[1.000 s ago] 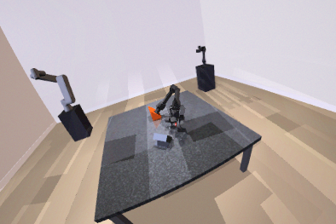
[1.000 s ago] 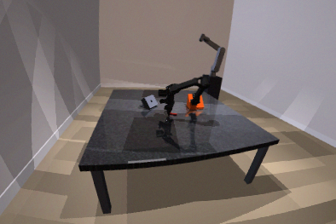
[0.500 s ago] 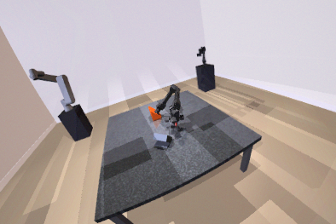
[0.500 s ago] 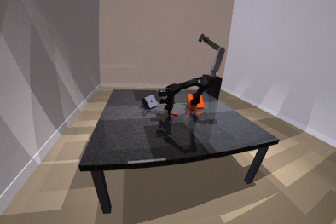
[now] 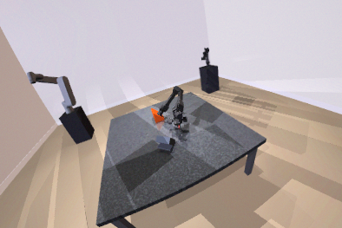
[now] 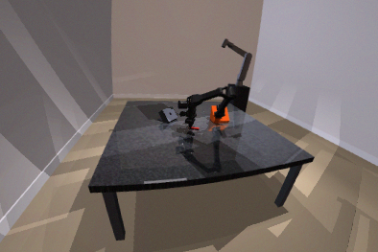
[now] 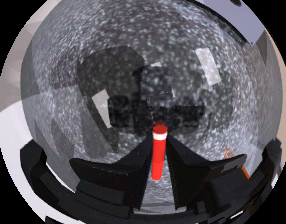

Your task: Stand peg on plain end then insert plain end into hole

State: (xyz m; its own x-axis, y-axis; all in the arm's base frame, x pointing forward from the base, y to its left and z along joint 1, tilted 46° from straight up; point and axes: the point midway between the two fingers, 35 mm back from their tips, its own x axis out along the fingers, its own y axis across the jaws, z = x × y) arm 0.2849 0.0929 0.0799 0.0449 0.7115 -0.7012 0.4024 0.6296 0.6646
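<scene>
The red peg [image 7: 158, 159] [image 6: 196, 128] lies on the table [image 5: 208, 153] [image 6: 144, 160], with its white band near the end that is at the fingertips in the wrist view. My gripper [image 7: 159, 137] [image 6: 190, 126] points down at the table and is shut on the peg close to its banded end, one finger on each side. In the top view only a speck of red shows beneath the gripper. The grey sloped panel [image 5: 165, 140] [image 6: 169, 115] stands apart from the gripper. Its hole shows as a dark dot in the exterior view. The panel also shows at the wrist view's upper right [image 7: 234, 17].
An orange block [image 5: 156, 115] stands by the arm's base. Two other arms on dark pedestals [image 5: 77, 125] [image 5: 209, 79] stand on the floor beyond the table.
</scene>
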